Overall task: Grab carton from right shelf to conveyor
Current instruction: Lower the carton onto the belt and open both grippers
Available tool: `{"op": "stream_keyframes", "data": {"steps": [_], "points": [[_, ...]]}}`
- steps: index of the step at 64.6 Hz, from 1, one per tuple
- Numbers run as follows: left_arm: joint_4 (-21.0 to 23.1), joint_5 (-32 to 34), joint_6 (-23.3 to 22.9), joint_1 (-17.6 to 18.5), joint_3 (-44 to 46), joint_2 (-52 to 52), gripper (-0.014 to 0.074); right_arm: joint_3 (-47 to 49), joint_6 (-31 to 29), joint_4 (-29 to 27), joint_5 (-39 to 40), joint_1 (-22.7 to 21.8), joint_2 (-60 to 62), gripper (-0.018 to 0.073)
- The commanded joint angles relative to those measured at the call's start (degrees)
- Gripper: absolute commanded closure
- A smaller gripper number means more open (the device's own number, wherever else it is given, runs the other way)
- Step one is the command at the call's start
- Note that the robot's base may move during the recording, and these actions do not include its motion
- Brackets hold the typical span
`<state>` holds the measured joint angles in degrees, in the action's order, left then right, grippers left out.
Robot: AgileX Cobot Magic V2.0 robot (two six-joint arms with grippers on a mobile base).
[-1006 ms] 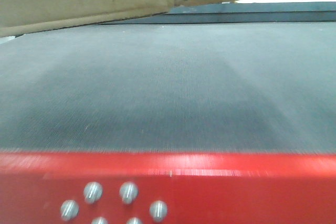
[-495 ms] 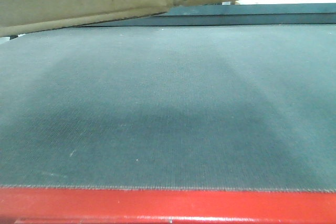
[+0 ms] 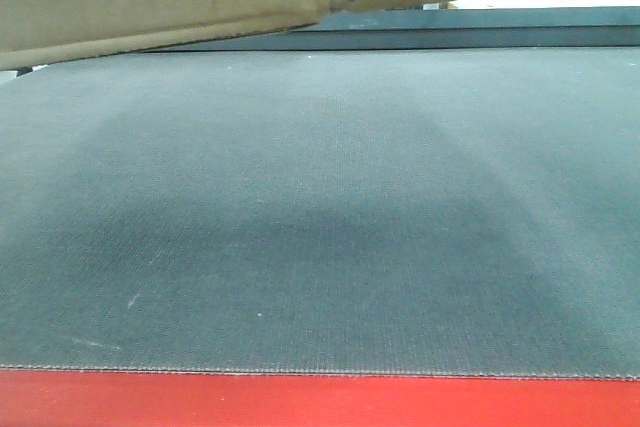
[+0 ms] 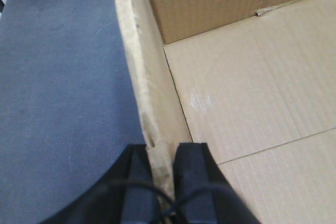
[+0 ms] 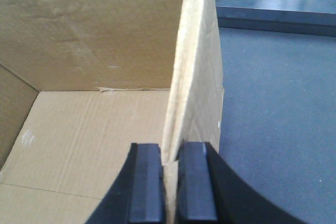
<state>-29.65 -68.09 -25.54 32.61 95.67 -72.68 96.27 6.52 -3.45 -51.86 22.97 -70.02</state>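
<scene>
The left gripper [image 4: 164, 157] is closed on the upper rim of the carton's [image 4: 252, 103] left wall, one black finger outside and one inside with the cardboard squeezed between them. To its left, the dark grey belt of the conveyor [image 4: 63, 87] runs below the wall, and to its right lies the carton's open, empty floor. In the front view the carton's brown side fills the top of the frame, and its lower edge slopes, sitting lower on the left than on the right. Under it the belt stretches bare down to the red front edge [image 3: 320, 402]. I cannot tell whether the bottom already touches the belt at the far side; a dim shadow on the belt suggests it hangs just above. The right gripper [image 5: 164, 157] pinches the rim of the opposite wall in the same way, with the carton's inside to its left and the belt to its right. So the carton hangs between the two arms, its span running left to right along the front edge, and neither arm is nearer than the other. The belt lies straight below, so the coming move looks like an even lowering, with the right side having further to drop.
</scene>
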Motion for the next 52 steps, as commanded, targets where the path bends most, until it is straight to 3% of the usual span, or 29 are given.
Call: {"op": "stream_keyframes", "data": {"steps": [1,37,43,52], "points": [[-4.01,-1.87,0.9,-0.16,0.31,0.76,0.0613,0.5,-0.58,2.72,3.53,-0.45,0.91,0.0628],[-3.81,-1.87,0.9,-0.42,0.31,0.49,0.0613,0.5,-0.58,0.32,4.4,-0.45,0.91,0.0628],[-1.4,2.12,0.9,-2.12,0.31,-0.15,0.0613,0.5,-0.58,0.33,2.98,-0.45,0.91,0.0628],[7.33,8.08,1.03,-7.84,0.31,-2.03,0.0613,0.5,-0.58,1.16,-1.19,-0.9,0.27,0.0628]]}}
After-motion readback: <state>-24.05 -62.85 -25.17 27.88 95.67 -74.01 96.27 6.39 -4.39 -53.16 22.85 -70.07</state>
